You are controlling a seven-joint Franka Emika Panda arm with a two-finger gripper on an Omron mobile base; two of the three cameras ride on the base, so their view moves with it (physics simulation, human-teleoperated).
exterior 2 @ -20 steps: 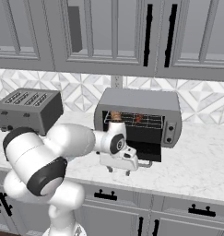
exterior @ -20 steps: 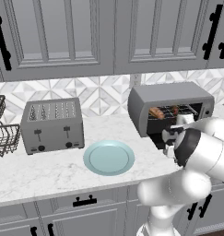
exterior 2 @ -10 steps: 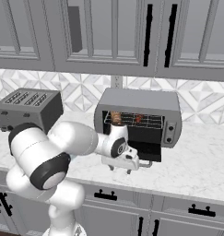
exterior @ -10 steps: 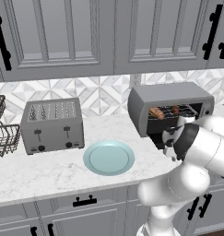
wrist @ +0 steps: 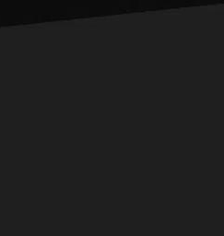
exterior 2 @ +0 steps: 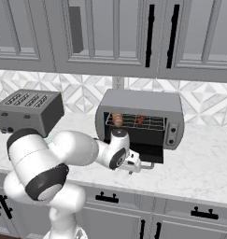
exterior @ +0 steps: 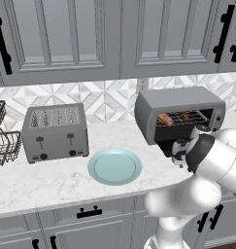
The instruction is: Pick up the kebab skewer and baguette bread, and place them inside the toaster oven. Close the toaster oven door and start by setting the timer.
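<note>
Two foods already sit on the wire rack inside the toaster oven, above and beyond the gripper: the baguette bread toward the rack's left end and the kebab skewer near its middle. The toaster oven door hangs open, folded down flat in front of the oven mouth — the gripper sits low at the door's front edge, seemingly under or right against it, with its jaws spread wide and nothing between them. The hand view is plain dark, which suggests the camera is pressed close to the door's glass panel.

The step in hand looks like closing the door. To do it well, the gripper should probably catch the door's outer edge or bar handle from below and swing it up along the hinge arc — lifting and pushing toward the oven together, not straight forward. The teal plate lies well off to the gripper's left.
</note>
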